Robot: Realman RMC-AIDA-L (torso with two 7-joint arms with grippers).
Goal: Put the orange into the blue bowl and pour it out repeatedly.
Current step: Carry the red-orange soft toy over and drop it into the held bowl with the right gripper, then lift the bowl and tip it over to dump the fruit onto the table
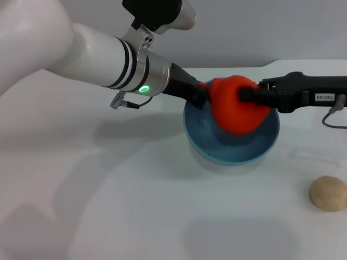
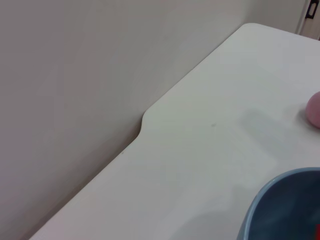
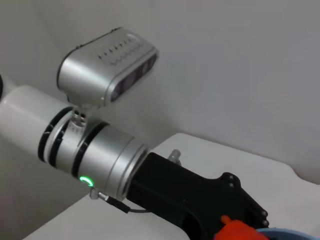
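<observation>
The orange [image 1: 232, 111] hangs just above the inside of the blue bowl [image 1: 233, 149], which stands on the white table right of centre. My right gripper [image 1: 245, 96] comes in from the right and is shut on the orange's upper right side. My left gripper [image 1: 198, 97] reaches in from the left and is shut on the bowl's left rim. The left wrist view shows part of the bowl [image 2: 280, 210]. The right wrist view shows the top of the orange [image 3: 240, 231] next to my left arm's black gripper body.
A beige-tan ball [image 1: 328, 193] lies on the table [image 1: 108, 189] at the front right, apart from the bowl; a different, pink ball shows in the left wrist view [image 2: 314, 110]. The table's back edge meets a grey wall [image 2: 75, 100].
</observation>
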